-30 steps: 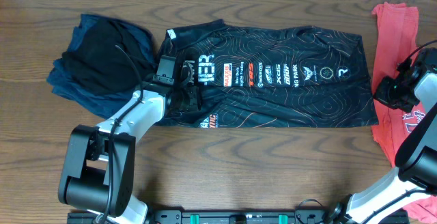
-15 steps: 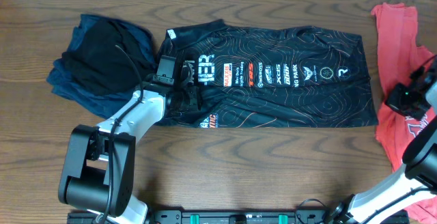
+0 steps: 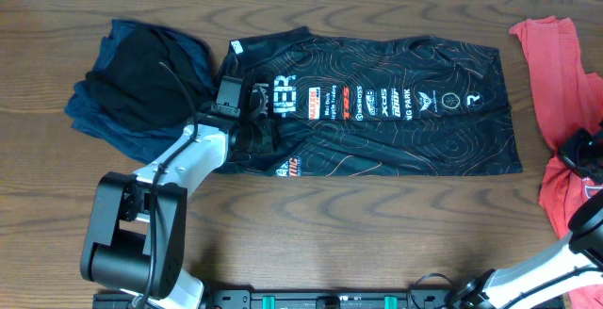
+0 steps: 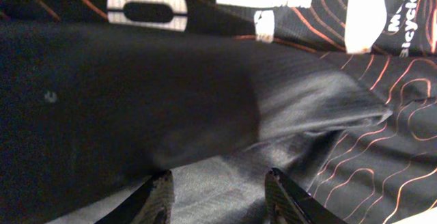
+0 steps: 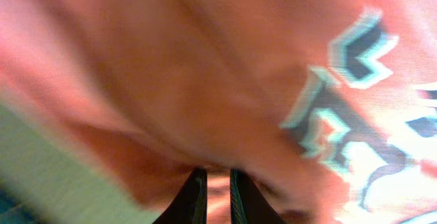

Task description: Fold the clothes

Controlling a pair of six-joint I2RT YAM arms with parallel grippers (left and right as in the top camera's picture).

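The black jersey [image 3: 377,102] with white lettering and orange contour lines lies spread flat across the middle of the table. My left gripper [image 3: 252,121] rests on its bunched left end. In the left wrist view that gripper [image 4: 217,177] stands open, its fingertips apart with grey-black jersey cloth [image 4: 307,115] under and between them. A coral-red T-shirt [image 3: 556,55] lies at the right edge. My right gripper [image 3: 579,154] is over it. In the right wrist view this gripper [image 5: 217,173] is letting go of a fold of the red T-shirt [image 5: 205,60], its fingers just starting to open.
A pile of navy and black garments [image 3: 141,83] lies at the back left, next to the jersey's left end. Bare brown wood [image 3: 377,224] runs along the front of the table. The left arm's base [image 3: 132,234] stands at the front left.
My right gripper has moved right and toward the front, dragging the red T-shirt away from the jersey. The left gripper and the jersey have stayed put.
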